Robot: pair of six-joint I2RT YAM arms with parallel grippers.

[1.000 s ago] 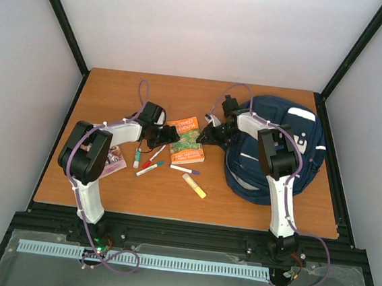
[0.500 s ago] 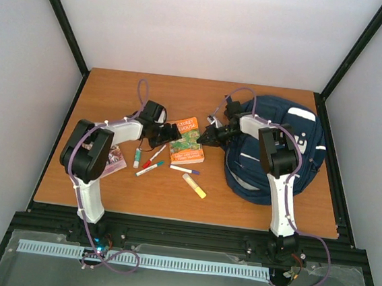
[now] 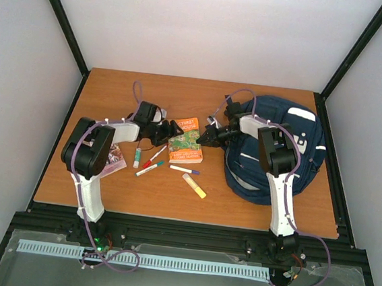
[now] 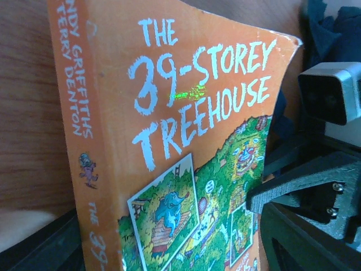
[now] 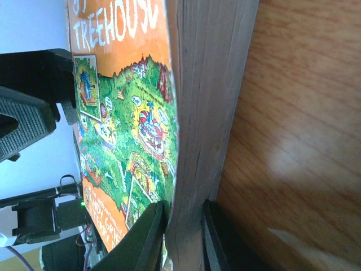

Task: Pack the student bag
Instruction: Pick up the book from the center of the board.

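Table (image 3: 114, 95): brown wood inside white walls, with both arms reaching in from the near edge.
Right gripper (image 5: 183, 226): nearly closed, one finger on the cover and one under the back, pinching the book by its page edge.
Book (image 4: 186, 113): an orange paperback in mid-table, its page edge toward the bag. The pinch sits near the middle of that edge, so most of the book hangs out beyond the fingers.
Left gripper (image 3: 168, 134): jaws spread wide at the spine side and clamping nothing. I cannot tell whether a finger touches the spine.
Bag (image 3: 292, 146): lying flat at the right of the table, just beside the right gripper and partly under that arm. Whether its mouth is open cannot be seen.
Pens (image 3: 150, 163): scattered just in front of the book, with a yellow glue stick (image 3: 194, 185) nearby.
Risk, slip: a narrow grip on loose pages may let the covers fan open, or the book pivot and drop when lifted.
Risk, clash: the two grippers face each other closely across the book, so a push from the left could twist it out of the pinch.
Risk, bag: if the mouth is closed or slack, the book would catch on fabric and shove the bag away.
Risk, sweep: a low swing could scatter the pens.
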